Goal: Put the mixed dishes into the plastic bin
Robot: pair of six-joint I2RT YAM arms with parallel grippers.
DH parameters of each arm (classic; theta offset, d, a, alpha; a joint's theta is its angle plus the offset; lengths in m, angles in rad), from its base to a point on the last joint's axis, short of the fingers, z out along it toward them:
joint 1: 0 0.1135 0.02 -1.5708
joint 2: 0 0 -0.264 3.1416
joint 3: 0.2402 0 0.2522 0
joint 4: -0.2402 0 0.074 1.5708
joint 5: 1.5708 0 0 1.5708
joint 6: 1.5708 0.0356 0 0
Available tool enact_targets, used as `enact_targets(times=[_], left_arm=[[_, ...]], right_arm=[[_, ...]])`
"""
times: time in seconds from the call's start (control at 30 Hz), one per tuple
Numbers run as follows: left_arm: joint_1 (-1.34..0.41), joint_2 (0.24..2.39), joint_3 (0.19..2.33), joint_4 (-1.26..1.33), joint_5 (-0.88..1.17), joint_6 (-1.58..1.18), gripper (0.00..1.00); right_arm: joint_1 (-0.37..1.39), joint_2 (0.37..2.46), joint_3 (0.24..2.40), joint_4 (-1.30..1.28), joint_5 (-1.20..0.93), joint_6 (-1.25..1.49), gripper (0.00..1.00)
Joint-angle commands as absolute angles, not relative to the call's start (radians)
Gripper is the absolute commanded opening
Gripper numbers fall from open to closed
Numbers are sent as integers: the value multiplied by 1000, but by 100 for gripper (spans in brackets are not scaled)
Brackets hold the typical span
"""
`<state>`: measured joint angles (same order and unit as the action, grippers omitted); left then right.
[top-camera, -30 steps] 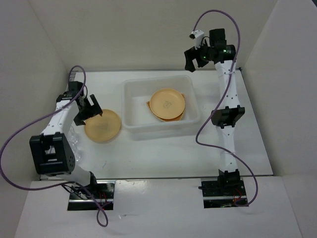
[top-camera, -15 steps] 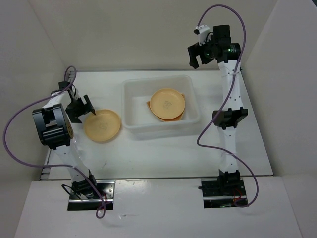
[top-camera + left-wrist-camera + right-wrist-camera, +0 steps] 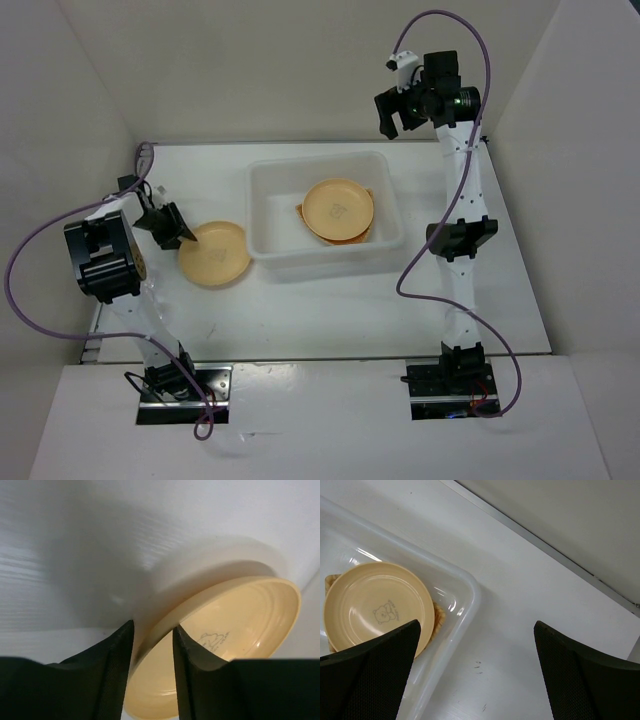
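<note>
Moved: left gripper (image 3: 185, 238) has come down onto the left rim of the loose plate (image 3: 215, 256), and its jaws have drawn in from wide a second ago. The plate now sits slightly further right, nearer the plastic bin (image 3: 320, 262).
Left tool: narrow, pinching the plate rim. The wrist view shows one finger (image 3: 107, 675) outside the rim and the other inside the dish, with the rim filling the gap (both look to be in contact).
Plate outside: tan-yellow, left of centre in the overhead view, on the table (image 3: 330, 310), just beside the bin's left wall.
Bin: translucent white, centre of the overhead view, long side across the frame.
Plate inside: second plate (image 3: 338, 208), same tan-yellow, lies in the right half of the bin with its printed face up, on top of the basket dish (image 3: 439, 616).
Basket: woven tan, only its edges show from under that plate.
Right tool: right gripper (image 3: 395, 120) is high in the upper right of the overhead frame, past the bin's far right corner. Its jaws are spread wide with nothing between them (it has barely shifted in the last half second).
</note>
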<state>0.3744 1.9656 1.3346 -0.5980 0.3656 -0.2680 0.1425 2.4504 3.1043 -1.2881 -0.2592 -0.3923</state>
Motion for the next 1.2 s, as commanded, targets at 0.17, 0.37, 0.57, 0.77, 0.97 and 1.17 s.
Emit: enact_targets(times=[0.17,0.37,0.57,0.77,0.97,1.17], left_arm=[[370,1997,1331,-607,434,-238,0],[370,1844,1486,-607,309,-397,0],[370,1770,1730,-686,94,-619,0],[226,1736,1801,-435,354,-707,0],[-58,1968,2064,-559,558,-477,0],[-215,2104,2152,-641,463,-456,0]], right_arm=[[135,2442,3135,-1296,-219,-413,98],[63,2471,3135,-1296,-229,-354,98],[63,2462,3135,-1296,-251,-344,98],[63,2453,3135,-1296,-252,-344,98],[72,2453,3135,-1296,-252,-344,98],[72,2433,3135,-1296,-261,-344,98]])
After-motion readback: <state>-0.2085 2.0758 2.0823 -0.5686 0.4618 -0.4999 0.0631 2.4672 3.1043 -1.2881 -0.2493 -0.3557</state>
